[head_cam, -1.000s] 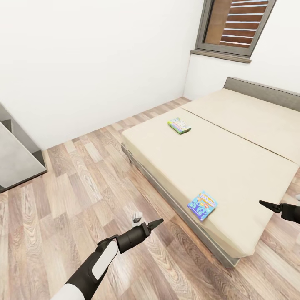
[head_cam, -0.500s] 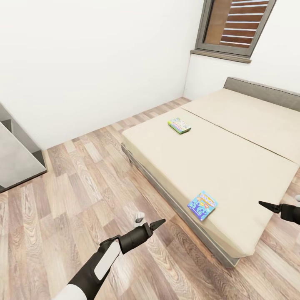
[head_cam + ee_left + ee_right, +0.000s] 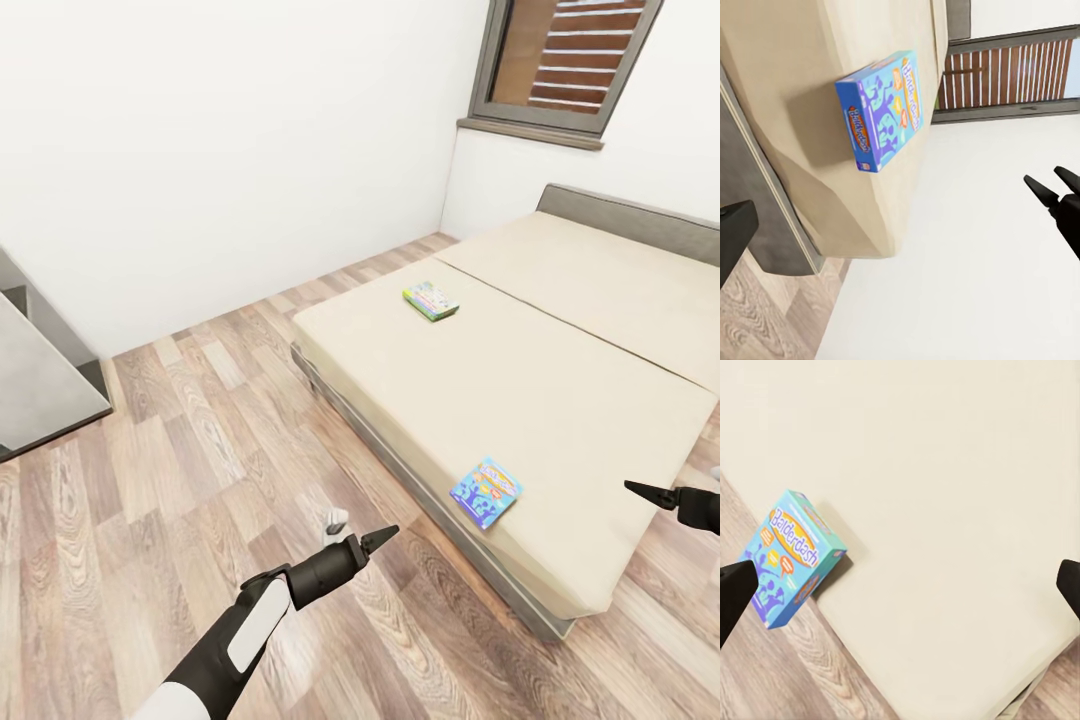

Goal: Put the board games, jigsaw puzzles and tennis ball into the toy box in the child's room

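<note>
**Beige bed carries two game boxes, both grippers hang empty**

Beige cover spreads over the bed (image 3: 520, 390), which fills the right half of the head view, its grey headboard (image 3: 630, 215) at the upper right under a brown-slatted window (image 3: 570, 60). Two board games lie flat on it. The blue Balderdash box (image 3: 486, 492) sits at the bed's near edge, right of the frame's centre and low down; in the right wrist view its corner (image 3: 791, 559) slightly overhangs the edge above the wood floor (image 3: 150, 480). The green-edged box (image 3: 431, 300) lies well apart from it, near the bed's far corner, just above the frame's centre.

At lower centre of the head view the left gripper (image 3: 380, 539) hangs over the floor, its dark fingers spread open, holding nothing, short of the bed's side. The right gripper (image 3: 645, 492) enters from the right edge over the bed's near corner; its fingers look pressed together there, while its own wrist view shows two dark fingertips (image 3: 735, 596) at opposite edges with the mattress between, so I cannot tell its state. A grey tabletop (image 3: 40, 380) sits at the left edge.
</note>
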Robot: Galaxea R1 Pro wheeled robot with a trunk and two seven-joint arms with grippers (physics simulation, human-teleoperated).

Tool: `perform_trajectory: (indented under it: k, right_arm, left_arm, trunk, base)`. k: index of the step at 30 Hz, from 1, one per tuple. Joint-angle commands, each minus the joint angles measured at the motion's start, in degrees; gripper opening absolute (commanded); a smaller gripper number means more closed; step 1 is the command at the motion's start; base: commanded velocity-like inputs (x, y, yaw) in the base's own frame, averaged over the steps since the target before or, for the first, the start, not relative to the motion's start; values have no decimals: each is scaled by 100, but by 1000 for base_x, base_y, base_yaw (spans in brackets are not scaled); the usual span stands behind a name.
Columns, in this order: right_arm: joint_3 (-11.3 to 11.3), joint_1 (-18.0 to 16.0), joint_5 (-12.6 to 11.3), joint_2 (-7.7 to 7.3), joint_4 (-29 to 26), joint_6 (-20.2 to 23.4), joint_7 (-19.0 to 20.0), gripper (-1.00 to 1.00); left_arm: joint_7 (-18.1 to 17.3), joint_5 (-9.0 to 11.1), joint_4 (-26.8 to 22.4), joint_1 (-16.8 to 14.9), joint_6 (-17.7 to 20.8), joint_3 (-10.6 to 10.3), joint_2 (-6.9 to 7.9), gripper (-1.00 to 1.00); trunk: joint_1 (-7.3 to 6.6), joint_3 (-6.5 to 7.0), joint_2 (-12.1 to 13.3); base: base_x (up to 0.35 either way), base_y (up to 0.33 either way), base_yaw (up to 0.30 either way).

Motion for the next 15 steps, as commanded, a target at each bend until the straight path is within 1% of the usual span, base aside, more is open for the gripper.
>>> perform_trajectory:
  k: [1,15]
  right_arm:
    - [-6,-5,-15,-1,-1,44,10,100]
    - [2,0,-15,-7,-1,44,10,100]
  left_arm:
    - [2,56,1,-3,49,-4,1,100]
    - [7,66,-11,-9,60,-4,-1,100]
  trunk:
    - [-1,-8,-2]
    - [-1,-106,-2]
  base:
    - [0,0,0]
    - [0,0,0]
